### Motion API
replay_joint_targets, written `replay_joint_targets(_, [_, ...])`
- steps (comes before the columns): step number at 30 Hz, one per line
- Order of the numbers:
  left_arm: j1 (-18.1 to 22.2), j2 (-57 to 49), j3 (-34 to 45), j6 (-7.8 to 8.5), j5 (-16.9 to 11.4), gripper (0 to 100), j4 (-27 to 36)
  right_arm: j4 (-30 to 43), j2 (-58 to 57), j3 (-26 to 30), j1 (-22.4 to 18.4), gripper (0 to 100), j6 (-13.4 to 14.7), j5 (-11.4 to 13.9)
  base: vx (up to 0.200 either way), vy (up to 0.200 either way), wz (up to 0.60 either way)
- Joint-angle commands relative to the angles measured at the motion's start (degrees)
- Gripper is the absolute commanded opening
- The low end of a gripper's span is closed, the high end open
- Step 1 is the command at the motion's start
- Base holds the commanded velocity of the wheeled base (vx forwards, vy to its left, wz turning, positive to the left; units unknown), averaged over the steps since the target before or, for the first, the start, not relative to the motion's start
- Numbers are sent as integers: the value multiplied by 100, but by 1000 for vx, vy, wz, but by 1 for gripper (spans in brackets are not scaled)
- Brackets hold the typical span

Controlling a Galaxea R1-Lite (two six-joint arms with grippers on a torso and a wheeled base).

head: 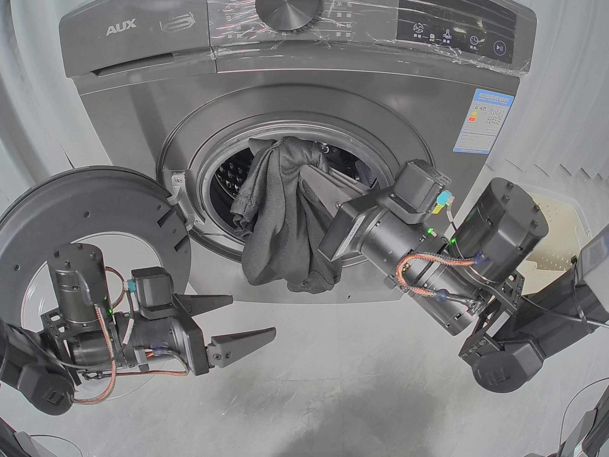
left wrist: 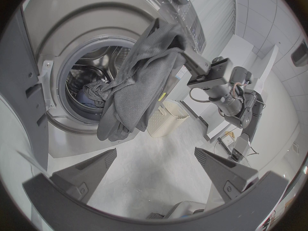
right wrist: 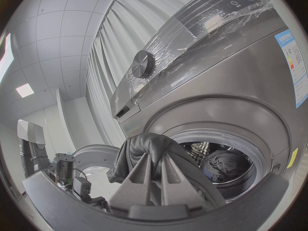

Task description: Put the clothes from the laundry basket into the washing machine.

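Observation:
A dark grey garment [head: 282, 214] hangs in front of the washing machine's [head: 298, 65] round drum opening [head: 219, 182]. My right gripper [head: 304, 167] is shut on its top, at the opening's upper edge; the cloth bunches around the fingers [right wrist: 144, 174] and drapes below the door rim [left wrist: 134, 90]. More dark clothes [right wrist: 226, 166] lie inside the drum. My left gripper [head: 244, 318] hangs open and empty low on the left, in front of the open door [head: 82, 217]. The cream laundry basket [head: 558, 233] stands to the machine's right.
The round door swings out to the left, close behind my left arm. Pale grey floor [head: 330, 376] stretches before the machine. White curtains [head: 571, 96] hang behind and to the right.

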Motion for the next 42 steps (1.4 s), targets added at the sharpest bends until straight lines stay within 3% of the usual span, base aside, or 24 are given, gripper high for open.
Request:
replay_joint_targets(1, [1,568,-277,-23,2,100,-62,-13,-13,3,25,0,-5,1,0,0,0])
replay_joint_targets(4, [27,822,-505,-58,11,100,-194,-21,-13,-6,43,0,-5,1,0,0,0])
replay_joint_targets(11, [45,1350,-989,-366,37,100,-853,-39,-13,20,43,0,-5,1,0,0,0])
replay_joint_targets(16, [54,1631,-1112,-401,107,100,-1389,-39,-13,29,43,0,4,1,0,0,0])
replay_joint_targets(23, [-8,1543,-1103,-603,134,100,-1503,-39,4,20,43,0,4,10,0,0,0])
replay_joint_targets(31, [-87,1482,-1042,-612,169,100,-1960,-39,22,12,43,0,-5,10,0,0,0])
replay_joint_targets(42, [-280,1473,-998,-603,204,100,-1995,-48,39,12,43,0,4,10,0,0,0])
